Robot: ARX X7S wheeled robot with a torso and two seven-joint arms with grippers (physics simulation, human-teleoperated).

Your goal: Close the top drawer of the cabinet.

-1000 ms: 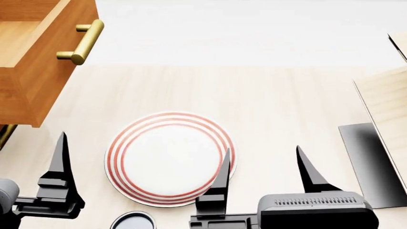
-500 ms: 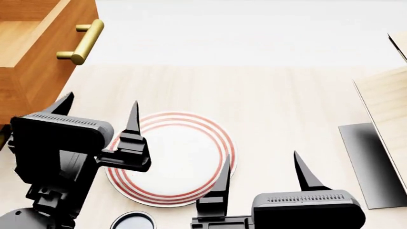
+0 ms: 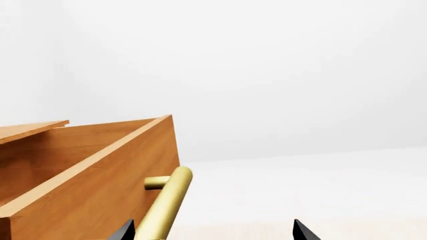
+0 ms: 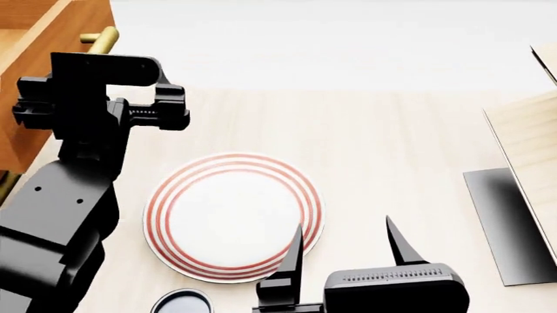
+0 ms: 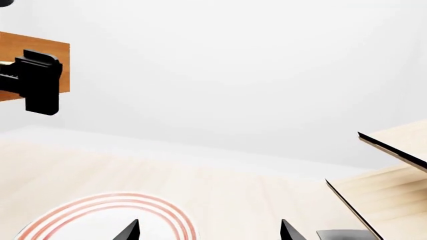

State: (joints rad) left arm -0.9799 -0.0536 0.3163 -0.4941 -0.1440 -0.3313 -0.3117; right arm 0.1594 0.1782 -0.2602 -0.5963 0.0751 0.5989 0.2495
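Left gripper (image 4: 130,62) is raised in front of the open top drawer (image 4: 35,72), at about 10 o'clock in the head view. Jaws stand apart, empty; in the left wrist view both tips (image 3: 123,231) show with a wide gap between them. The brass handle (image 3: 165,202) runs in between the two, just inside the left tip. Touching or not: cannot tell.

The top drawer sits pulled out of the cabinet (image 4: 10,130) at the far left edge of the head view. Its front panel faces toward 3 o'clock. The handle (image 4: 100,39) peeks out just above the left gripper; the rest of it is hidden behind the gripper body. Handle long axis runs roughly 1 to 7 o'clock in the head view, along the panel.

Right gripper (image 4: 344,244) hangs low at 6 o'clock over the desk (image 4: 392,143), jaws apart, holding nothing, well apart from the drawer. The plate (image 4: 233,216) lies between the arms, not involved.

Key relation: the drawer front is just beside the left gripper, toward 9–10 o'clock. The left arm is clearly the nearer one. Likely next move: push the panel toward 9 o'clock, square to the handle axis. No grasp looks needed. Risk: an off-centre push could skew the drawer.
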